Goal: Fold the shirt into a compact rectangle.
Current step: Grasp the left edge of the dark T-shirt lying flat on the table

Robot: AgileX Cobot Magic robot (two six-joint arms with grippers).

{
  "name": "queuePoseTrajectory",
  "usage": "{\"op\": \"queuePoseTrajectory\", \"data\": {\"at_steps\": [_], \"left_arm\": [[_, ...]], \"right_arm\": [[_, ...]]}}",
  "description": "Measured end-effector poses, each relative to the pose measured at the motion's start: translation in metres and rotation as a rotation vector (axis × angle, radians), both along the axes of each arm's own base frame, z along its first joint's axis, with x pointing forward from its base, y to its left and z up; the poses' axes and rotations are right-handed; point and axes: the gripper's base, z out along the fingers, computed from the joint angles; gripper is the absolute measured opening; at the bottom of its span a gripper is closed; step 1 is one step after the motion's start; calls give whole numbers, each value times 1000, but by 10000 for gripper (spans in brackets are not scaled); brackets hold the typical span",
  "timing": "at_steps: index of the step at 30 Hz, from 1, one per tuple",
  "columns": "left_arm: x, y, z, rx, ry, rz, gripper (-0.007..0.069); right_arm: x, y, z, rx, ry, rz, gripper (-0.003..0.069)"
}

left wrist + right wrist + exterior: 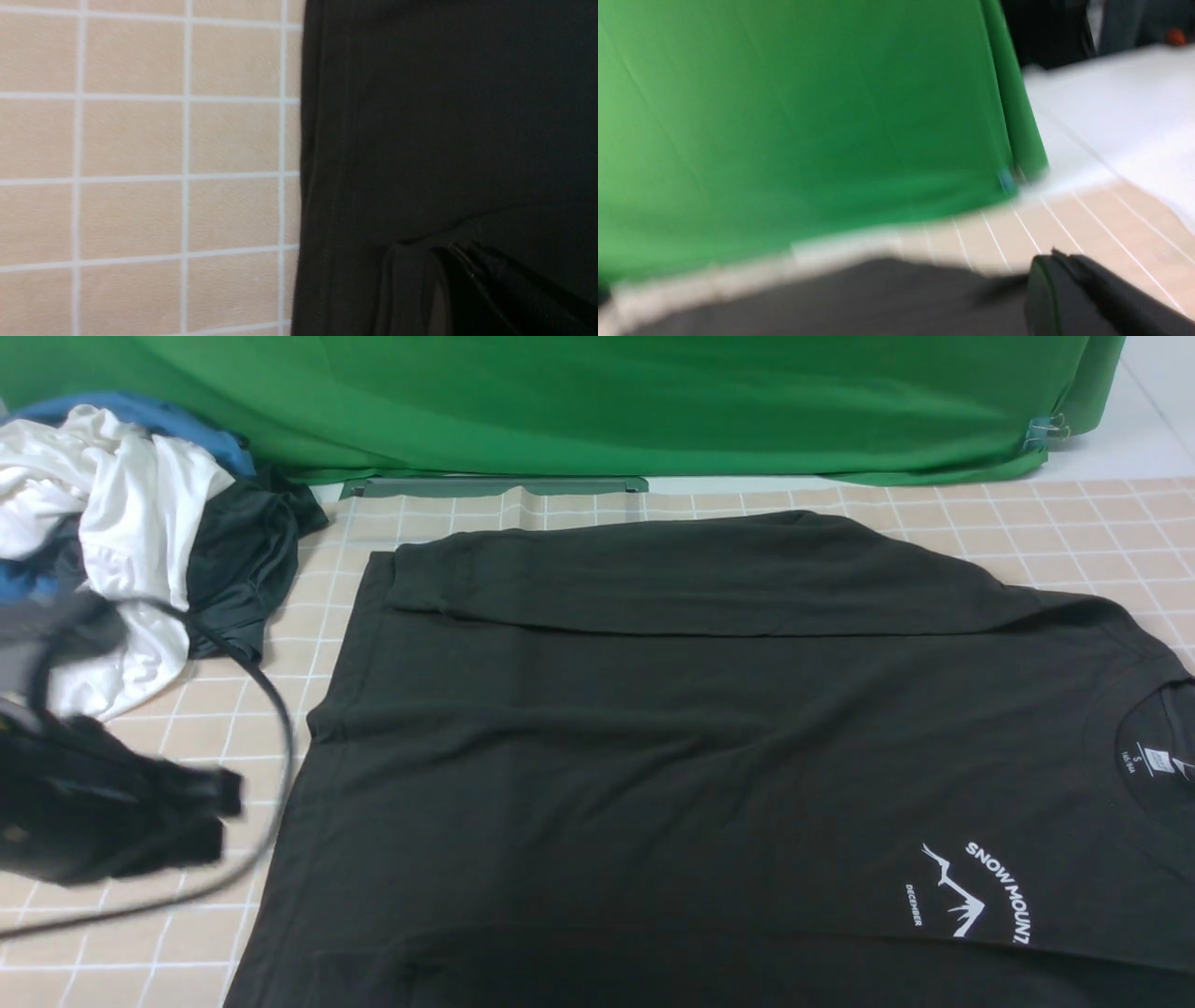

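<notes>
The shirt (653, 756) lies spread; clothes pile (121, 523) left (by the blurred left jaws); both jaws shut, empty.

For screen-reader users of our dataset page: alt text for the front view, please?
A large black T-shirt with a white mountain print lies spread on a beige checked tablecloth, its far sleeve folded over the body. A pile of clothes sits at far left, the blurred left gripper nearer, beside the hem; green backdrop behind.
</notes>
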Motion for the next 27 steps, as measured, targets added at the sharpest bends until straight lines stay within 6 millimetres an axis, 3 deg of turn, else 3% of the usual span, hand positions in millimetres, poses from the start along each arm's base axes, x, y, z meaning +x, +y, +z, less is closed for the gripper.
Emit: {"op": "queuePoseTrajectory", "data": {"at_steps": [3,7,13,15,22,27], "left_arm": [[0,-19,-11,14,38,-60,15],[2,-41,-29,96,128,-73,15],[8,-52,-52,167,201,-120,40],[10,-54,-58,181,219,-152,84],[24,-55,-78,237,202,-219,409],[29,-59,-90,220,218,-216,498]], "right_arm": [[21,0,13,-94,220,28,36],[50,-1,15,-180,505,92,36],[70,3,2,-177,641,176,36],[72,6,1,-165,646,204,36],[73,13,3,-126,619,276,36],[73,14,3,-118,617,280,36]]}}
